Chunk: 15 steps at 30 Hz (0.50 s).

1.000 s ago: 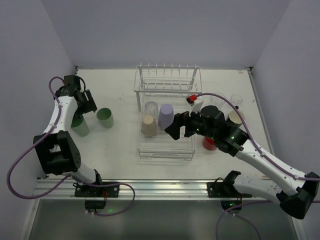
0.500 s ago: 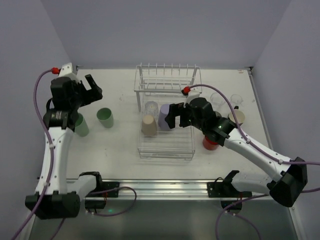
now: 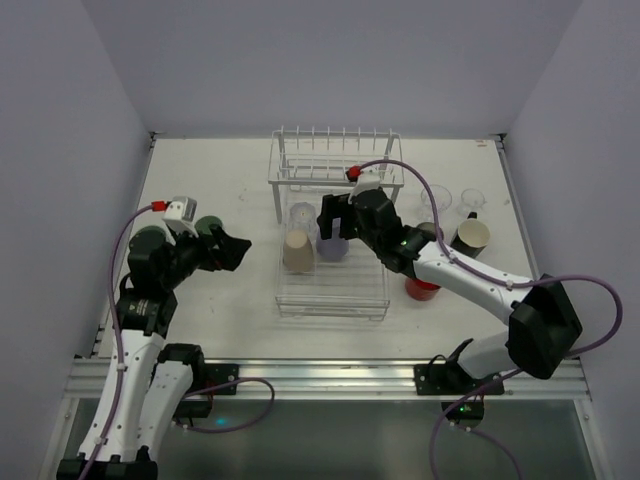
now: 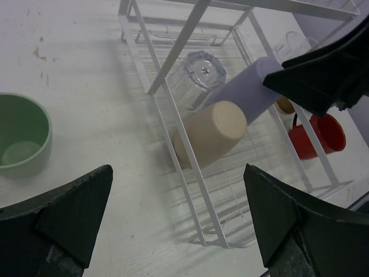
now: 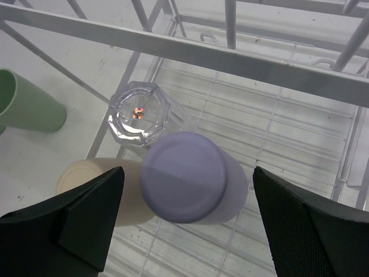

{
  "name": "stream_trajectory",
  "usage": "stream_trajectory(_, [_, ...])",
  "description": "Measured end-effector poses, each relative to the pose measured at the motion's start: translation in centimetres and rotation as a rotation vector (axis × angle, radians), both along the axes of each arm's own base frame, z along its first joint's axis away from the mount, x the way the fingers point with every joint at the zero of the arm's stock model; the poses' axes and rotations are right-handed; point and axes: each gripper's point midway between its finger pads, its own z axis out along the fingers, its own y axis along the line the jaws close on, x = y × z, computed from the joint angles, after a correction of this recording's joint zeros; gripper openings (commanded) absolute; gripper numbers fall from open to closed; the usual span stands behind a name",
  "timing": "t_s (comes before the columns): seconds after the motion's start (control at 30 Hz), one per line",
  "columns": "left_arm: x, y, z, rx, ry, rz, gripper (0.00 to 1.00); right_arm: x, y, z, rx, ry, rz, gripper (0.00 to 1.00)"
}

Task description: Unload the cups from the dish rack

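The white wire dish rack (image 3: 332, 312) stands mid-table. In its low basket three cups stand upside down: a tan one (image 3: 297, 252), a lavender one (image 3: 334, 247) and a clear one (image 3: 302, 214). My right gripper (image 3: 336, 214) is open and hovers right above the lavender cup (image 5: 183, 176), one finger on each side, not touching it. The tan cup (image 5: 86, 186) and the clear cup (image 5: 138, 113) sit just left of it. My left gripper (image 3: 234, 250) is open and empty, left of the rack, facing the tan cup (image 4: 211, 141).
A pale green cup (image 4: 21, 142) stands upright on the table left of the rack. A red cup (image 3: 420, 289), a black cup (image 3: 470, 236) and two clear cups (image 3: 437, 200) stand right of the rack. The rack's raised pronged shelf (image 3: 336, 160) is at the back.
My left arm swung from the far left by the green cups in toward the rack's left side. My right gripper moved down and left to sit over the lavender cup.
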Motion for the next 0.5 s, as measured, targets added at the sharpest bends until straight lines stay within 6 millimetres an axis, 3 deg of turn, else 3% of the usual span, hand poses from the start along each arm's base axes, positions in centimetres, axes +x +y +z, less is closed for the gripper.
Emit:
stream_trajectory(0.07, [-0.6, -0.4, -0.4, -0.003, -0.011, -0.032, 1.00, 0.6, 0.2, -0.9, -0.015, 0.001, -0.010, 0.94])
stream_trajectory(0.2, [-1.0, -1.1, 0.8, -0.008, -0.074, -0.079, 1.00, 1.2, 0.5, -2.9, -0.049, 0.021, -0.017, 0.93])
stream_trajectory(0.3, [-1.2, -1.5, 1.4, -0.018, -0.101, -0.113, 1.00, 1.5, 0.6, -3.5, -0.057, 0.023, -0.023, 0.86])
stream_trajectory(0.5, [-1.8, -2.6, 1.5, -0.055, -0.086, -0.181, 1.00, 1.9, 0.8, -3.1, -0.053, -0.014, -0.034, 0.54])
